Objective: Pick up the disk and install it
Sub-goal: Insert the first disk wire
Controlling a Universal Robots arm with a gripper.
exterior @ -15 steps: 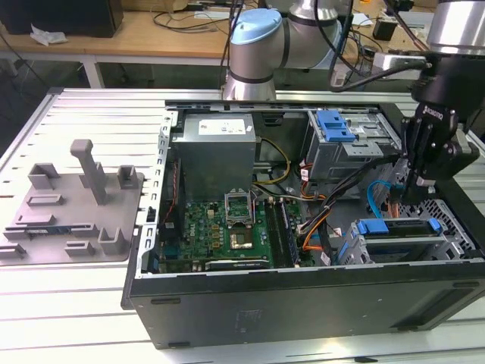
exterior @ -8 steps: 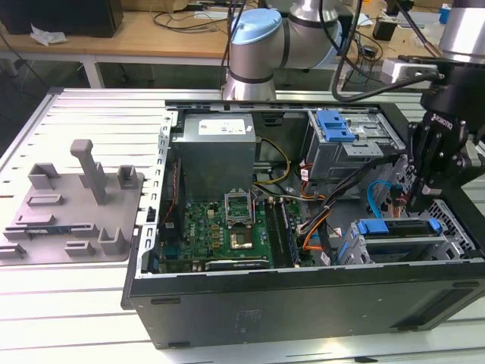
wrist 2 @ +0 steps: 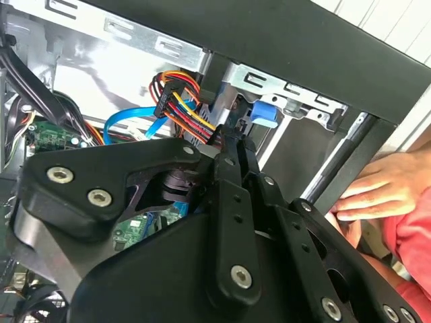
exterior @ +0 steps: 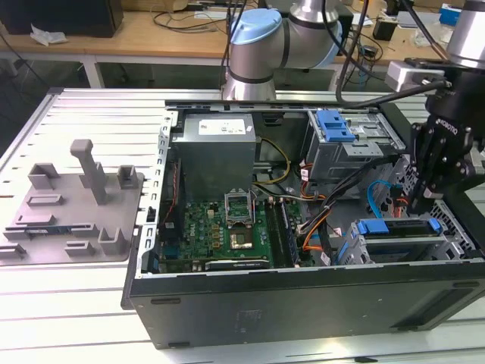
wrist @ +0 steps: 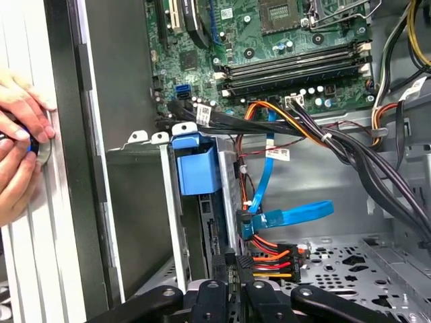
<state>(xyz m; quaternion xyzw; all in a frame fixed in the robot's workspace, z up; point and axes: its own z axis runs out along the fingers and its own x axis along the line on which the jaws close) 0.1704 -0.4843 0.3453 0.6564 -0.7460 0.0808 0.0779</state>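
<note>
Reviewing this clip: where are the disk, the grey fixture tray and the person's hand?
disk (exterior: pixel 398 227): exterior view, on its blue carrier bracket.
grey fixture tray (exterior: pixel 76 214): exterior view, on its bare flat middle.
hand (wrist 2: pixel 382 183): second wrist view, on its back.

1. This looks to me like a robotics lab or electronics workshop.
2. I work over a slatted metal desk (exterior: pixel 91 114) carrying an opened computer tower (exterior: pixel 303 303), its motherboard (exterior: pixel 220 227) laid bare.
3. A grey moulded fixture tray (exterior: pixel 76 231) lies beside the tower.
4. My arm (exterior: pixel 261 45) rises behind the tower. Beyond it, a wooden desk (exterior: pixel 151 38) bears loose cables (exterior: pixel 189 17).
5. A person's hand (wrist: pixel 17 148) rests by the case in the first wrist view.
</note>
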